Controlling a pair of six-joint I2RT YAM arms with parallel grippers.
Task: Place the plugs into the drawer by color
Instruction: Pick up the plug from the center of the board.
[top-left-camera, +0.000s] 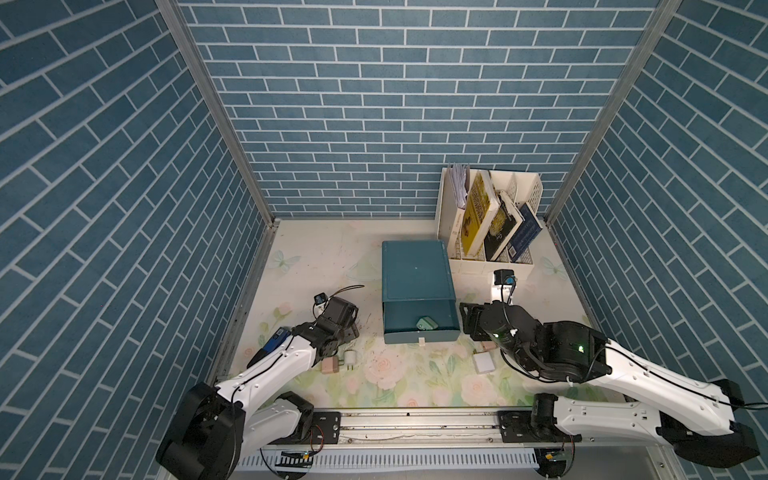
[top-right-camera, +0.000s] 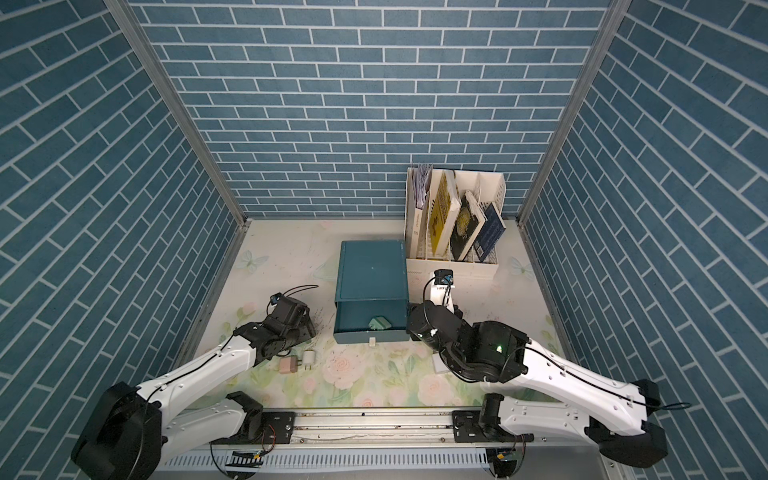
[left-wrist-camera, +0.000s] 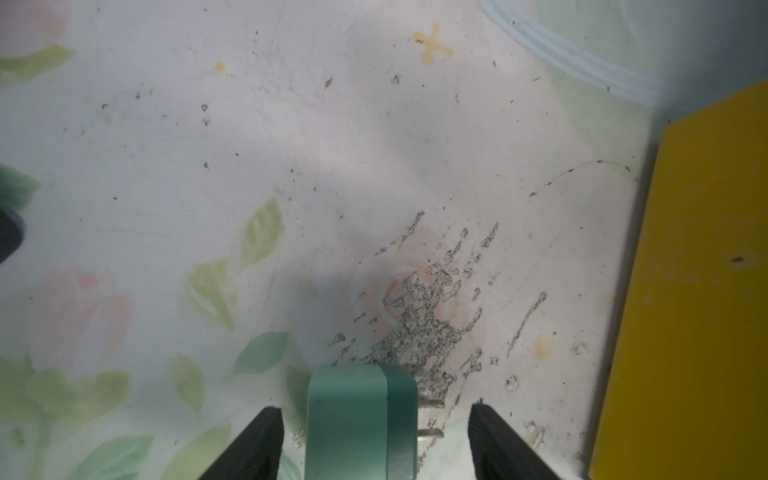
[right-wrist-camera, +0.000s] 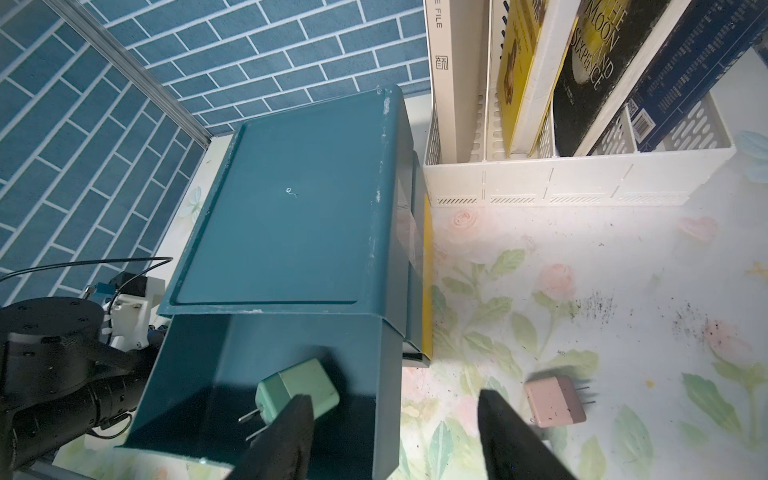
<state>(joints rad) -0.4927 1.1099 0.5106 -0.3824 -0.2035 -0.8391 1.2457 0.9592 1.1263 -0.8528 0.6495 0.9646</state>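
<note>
The teal drawer (top-left-camera: 415, 270) (top-right-camera: 372, 270) (right-wrist-camera: 291, 208) stands mid-table with its top tray pulled out. A mint green plug (top-left-camera: 427, 323) (top-right-camera: 379, 322) (right-wrist-camera: 297, 390) lies inside. My left gripper (left-wrist-camera: 375, 409) (top-left-camera: 347, 330) is open, straddling a second green plug (left-wrist-camera: 349, 424) on the mat with gaps on both sides. My right gripper (right-wrist-camera: 395, 395) (top-left-camera: 465, 322) is open and empty astride the tray's right wall. A pink plug (top-left-camera: 330, 366) and a white plug (top-left-camera: 350, 357) lie by the left arm. Another pink plug (top-left-camera: 487, 345) (right-wrist-camera: 555, 401) and white plug (top-left-camera: 484, 362) lie by the right arm.
A white book rack (top-left-camera: 486, 266) (top-right-camera: 453, 268) (right-wrist-camera: 540, 183) holding several books stands just behind and to the right of the drawer chest. A yellow panel (left-wrist-camera: 685, 291) on the chest's side is close to the left gripper. Blue brick walls enclose the floral mat (top-left-camera: 395, 374).
</note>
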